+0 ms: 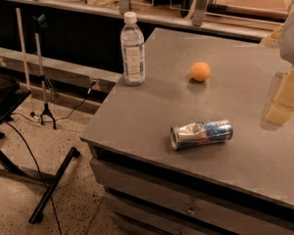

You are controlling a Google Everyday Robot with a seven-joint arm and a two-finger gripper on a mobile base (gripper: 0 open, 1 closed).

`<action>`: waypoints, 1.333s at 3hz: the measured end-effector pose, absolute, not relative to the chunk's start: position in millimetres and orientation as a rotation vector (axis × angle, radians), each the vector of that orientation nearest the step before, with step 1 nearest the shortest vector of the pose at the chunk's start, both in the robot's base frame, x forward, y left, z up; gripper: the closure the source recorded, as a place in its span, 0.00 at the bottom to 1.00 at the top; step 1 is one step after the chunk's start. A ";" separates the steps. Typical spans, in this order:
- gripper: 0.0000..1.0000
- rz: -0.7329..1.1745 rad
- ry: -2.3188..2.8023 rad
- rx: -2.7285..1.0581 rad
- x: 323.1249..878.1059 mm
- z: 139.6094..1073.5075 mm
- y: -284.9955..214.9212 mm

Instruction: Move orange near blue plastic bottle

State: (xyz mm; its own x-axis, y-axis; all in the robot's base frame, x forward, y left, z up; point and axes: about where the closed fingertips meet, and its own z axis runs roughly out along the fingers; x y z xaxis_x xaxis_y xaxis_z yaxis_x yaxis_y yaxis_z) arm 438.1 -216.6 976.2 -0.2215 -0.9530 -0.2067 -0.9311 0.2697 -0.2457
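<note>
Orange (200, 71): resting on the grey table (137, 121), apart from the bottle.
Bottle (132, 48): standing upright near the table's corner.
Gripper (268, 80): hovering at the right edge, jaws spread, empty.

Claw (280, 102) at right, orange (200, 71), bottle (132, 50) left
</note>
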 end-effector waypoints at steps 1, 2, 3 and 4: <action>0.00 -0.099 2.232 -1.724 438.2 976.3 -216.6; 0.00 -0.138 2.244 -1.693 456.9 979.0 -220.1; 0.00 -0.146 2.224 -1.672 495.9 980.5 -219.1; 0.00 -0.094 2.185 -1.634 535.8 978.2 -216.7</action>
State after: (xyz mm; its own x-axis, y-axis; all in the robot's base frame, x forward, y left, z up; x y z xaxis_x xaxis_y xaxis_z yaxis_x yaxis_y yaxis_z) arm 535.8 -216.7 978.2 -0.2302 -0.9318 -0.2805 -0.9042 0.3114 -0.2924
